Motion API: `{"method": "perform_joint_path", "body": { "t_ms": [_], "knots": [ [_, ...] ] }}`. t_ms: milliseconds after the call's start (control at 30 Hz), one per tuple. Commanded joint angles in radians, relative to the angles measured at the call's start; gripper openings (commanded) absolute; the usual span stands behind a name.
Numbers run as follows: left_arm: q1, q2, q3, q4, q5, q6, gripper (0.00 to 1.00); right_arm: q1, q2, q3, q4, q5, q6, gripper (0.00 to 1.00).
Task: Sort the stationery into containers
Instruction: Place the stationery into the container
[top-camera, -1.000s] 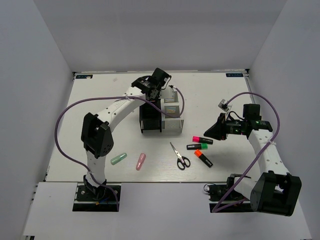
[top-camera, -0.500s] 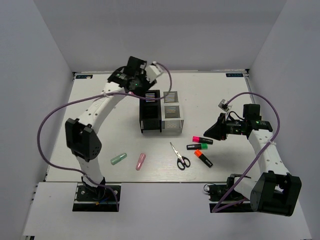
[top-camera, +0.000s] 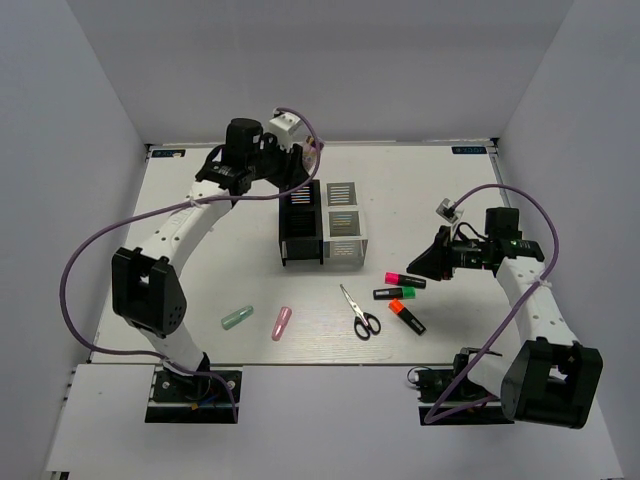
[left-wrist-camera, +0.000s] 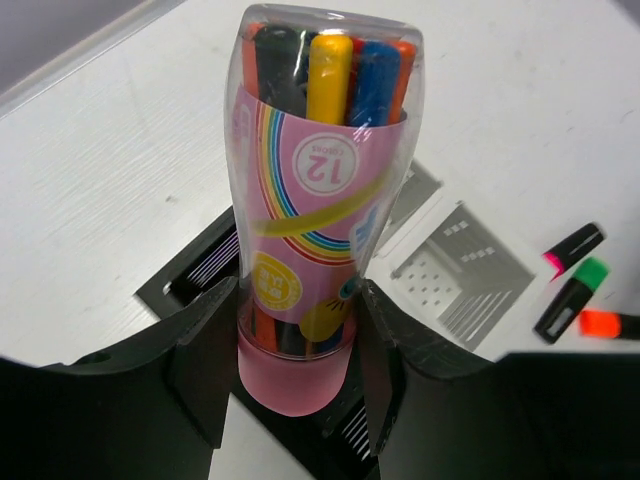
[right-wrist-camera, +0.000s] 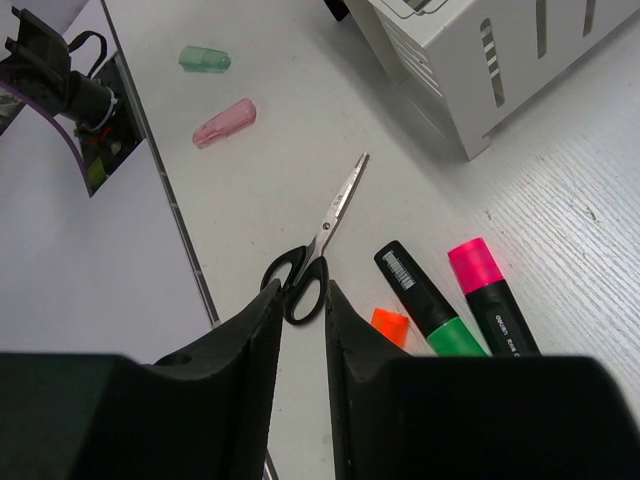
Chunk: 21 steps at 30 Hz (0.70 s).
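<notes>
Now my left claw (left-wrist-camera: 300, 380) is closed partway on the pink base of the clear tube (left-wrist-camera: 318, 170), which stands up between my fingers with its coloured pens showing through. A second ago this claw hung over the far end of the black organiser (top-camera: 300, 235). Since then my arm has swung out to the left of it, so I now reach in from that side, with the tube near the organiser's far edge and not in any compartment. I judge the tube is not sorted yet; it has to be lined up over a square opening and lowered, and it looks wide, so the slotted walls may catch it. The white-grey organiser (top-camera: 343, 240) touches the black one on its right side. Well to the right of the black organiser, my right claw (right-wrist-camera: 300, 300) hovers with only a narrow gap and nothing in it. It hangs above the scissors (top-camera: 358, 310) and the pink (top-camera: 404, 279), green (top-camera: 394, 293) and orange (top-camera: 406, 317) markers lying on the table (top-camera: 200, 260). Nearer than the black organiser and to its left lie the pale-green pen (top-camera: 237, 318) and the pink piece (top-camera: 282, 322), both untouched and clear of my path.
</notes>
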Motion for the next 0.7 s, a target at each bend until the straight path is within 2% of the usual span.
{"method": "perform_joint_path", "body": {
  "t_ms": [0, 233, 367, 667],
  "knots": [
    [0.002, -0.020, -0.025, 0.182, 0.110, -0.085, 0.00, -0.004, 0.013, 0.025, -0.013, -0.037, -0.018, 0.27],
    [0.021, -0.013, -0.131, 0.392, 0.181, -0.142, 0.00, -0.007, 0.020, 0.025, -0.022, -0.042, -0.030, 0.27],
    [0.054, 0.009, -0.235, 0.606, 0.225, -0.201, 0.00, -0.009, 0.027, 0.024, -0.034, -0.048, -0.052, 0.27],
    [0.082, 0.072, -0.303, 0.760, 0.244, -0.270, 0.00, -0.012, 0.041, 0.014, -0.108, -0.119, -0.187, 0.30]
  ]
}}
